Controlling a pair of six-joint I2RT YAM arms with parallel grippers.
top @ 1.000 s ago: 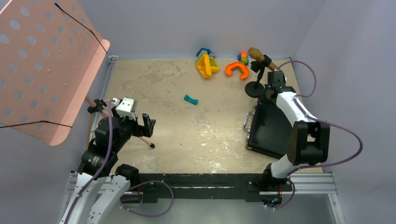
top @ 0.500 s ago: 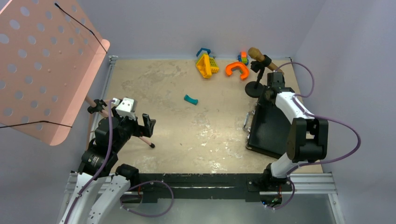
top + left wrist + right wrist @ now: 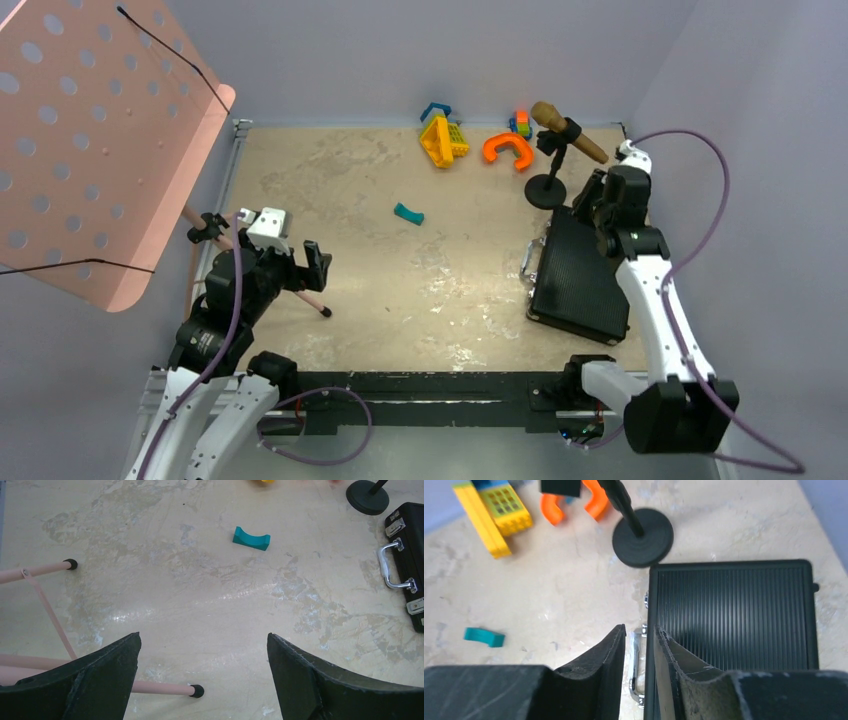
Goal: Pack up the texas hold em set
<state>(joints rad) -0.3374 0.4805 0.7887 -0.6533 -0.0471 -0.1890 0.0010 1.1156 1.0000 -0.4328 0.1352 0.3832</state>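
The texas hold em set's black ribbed case lies closed and flat at the right of the table, its silver handle and latches facing left. It also shows in the right wrist view. Chips, cards, dice and tokens are hidden. My right gripper hovers above the case's far end; in the right wrist view it has only a narrow gap between its jaws and holds nothing. My left gripper is wide open and empty over bare table at the left.
A black microphone stand base stands just beyond the case. A teal curved piece lies mid-table. Orange and yellow toys sit at the back. A pink music stand rises at left, one leg under my left gripper.
My right arm has swung off the case to the right, and its gripper has lifted away from the case's far end. The case now lies uncovered and shut. The left arm has not moved.
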